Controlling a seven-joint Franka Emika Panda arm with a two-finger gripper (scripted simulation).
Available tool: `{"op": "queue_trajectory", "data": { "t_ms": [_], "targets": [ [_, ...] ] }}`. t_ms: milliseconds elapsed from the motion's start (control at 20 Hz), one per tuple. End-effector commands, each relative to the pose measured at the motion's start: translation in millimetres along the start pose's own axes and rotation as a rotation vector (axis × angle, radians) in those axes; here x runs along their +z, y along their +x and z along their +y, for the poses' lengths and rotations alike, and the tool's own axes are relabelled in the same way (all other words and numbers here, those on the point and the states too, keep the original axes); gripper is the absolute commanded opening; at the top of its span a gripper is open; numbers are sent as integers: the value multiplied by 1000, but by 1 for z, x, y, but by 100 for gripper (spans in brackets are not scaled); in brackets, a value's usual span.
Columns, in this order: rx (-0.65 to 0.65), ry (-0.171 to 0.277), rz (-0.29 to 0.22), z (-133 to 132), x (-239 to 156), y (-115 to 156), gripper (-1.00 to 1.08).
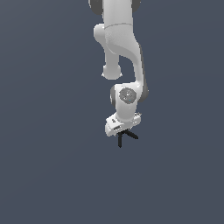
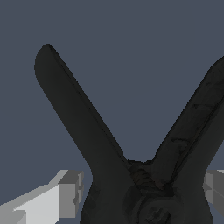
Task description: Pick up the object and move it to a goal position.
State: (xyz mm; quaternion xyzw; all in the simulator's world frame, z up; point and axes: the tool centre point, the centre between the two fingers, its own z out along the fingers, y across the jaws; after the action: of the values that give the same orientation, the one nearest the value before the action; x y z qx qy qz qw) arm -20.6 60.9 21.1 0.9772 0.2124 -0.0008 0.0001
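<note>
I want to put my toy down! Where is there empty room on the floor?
Nearly everywhere: the grey floor is bare on both sides of the arm and below it. The only crowded spot is mid-picture, where the fingers hold the black clamp.

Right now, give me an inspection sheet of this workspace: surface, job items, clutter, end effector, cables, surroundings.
Surface: plain dark grey-blue ground, no markings.
Job's things: black spring clamp sits between the end effector's fingers, two handles splayed outward; wrist view shows the handles in a V.
Clutter: nothing seen.
End effector: pointing down, light grey fingers on either side of the clamp's pivot, apparently closed on it.
Cables: nothing seen.
Surroundings: uniform dark background; no goal marker visible.
</note>
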Motion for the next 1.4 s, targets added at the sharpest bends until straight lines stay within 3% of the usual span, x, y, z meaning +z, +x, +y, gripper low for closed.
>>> {"op": "queue_trajectory", "data": {
  "t_ms": [0, 500, 1350],
  "targets": [
    [0, -1, 2, 0, -4, -1, -100],
    [0, -1, 2, -9, -47, -15, -100],
    [-1, -1, 1, -35, -179, -58, -100]
  ]
}}
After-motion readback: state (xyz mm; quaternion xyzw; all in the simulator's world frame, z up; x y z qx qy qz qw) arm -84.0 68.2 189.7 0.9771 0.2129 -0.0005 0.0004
